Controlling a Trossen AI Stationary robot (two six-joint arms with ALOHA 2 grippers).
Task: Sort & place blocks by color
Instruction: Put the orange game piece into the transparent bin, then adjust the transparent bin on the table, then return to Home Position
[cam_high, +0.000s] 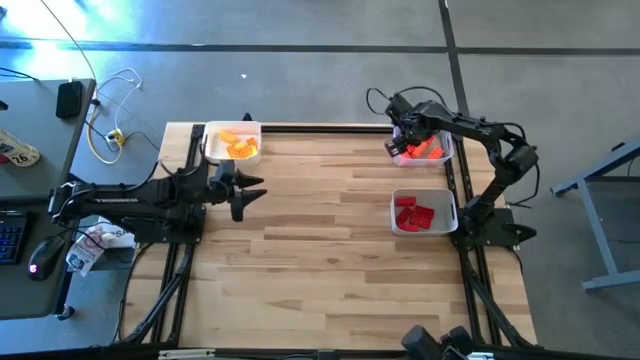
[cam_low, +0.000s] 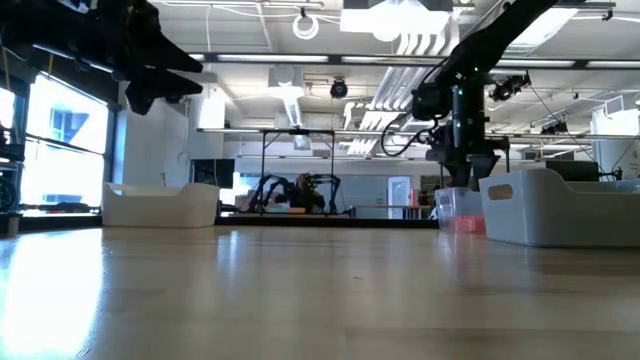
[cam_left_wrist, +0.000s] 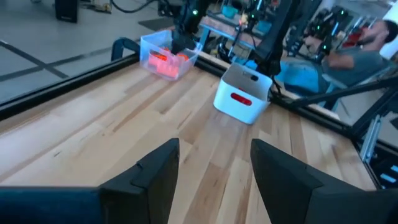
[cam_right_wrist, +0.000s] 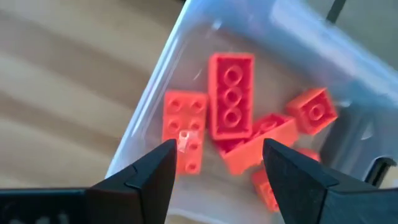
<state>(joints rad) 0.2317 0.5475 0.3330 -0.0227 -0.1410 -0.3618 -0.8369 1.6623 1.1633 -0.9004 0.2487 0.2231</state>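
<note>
**Release over the clear tray: the risks are a snag on the way out and colours in the wrong place**

The right gripper (cam_high: 405, 140) hangs over the clear tray (cam_high: 443, 160) at the upper right of the high view, its fingers spread with nothing between them. In the right wrist view the red-orange blocks (cam_right_wrist: 231, 102) lie loose in that tray, several leaning on one another, directly under the open fingertips. If the arm lifts at a slant, a finger could catch the tray wall and drag or tip it. A block perched on its neighbours could also be knocked over the rim.

Just below in the high view, the white tray (cam_high: 425, 231) holds red blocks (cam_high: 414, 214). The two shades look close, so mixing them is a real hazard, though I cannot tell the exact hues from these views.

The left gripper (cam_high: 250, 191) waits at centre left, fingers apart and empty, just beside the second white tray (cam_high: 210, 138) of orange-yellow blocks (cam_high: 238, 145).
</note>
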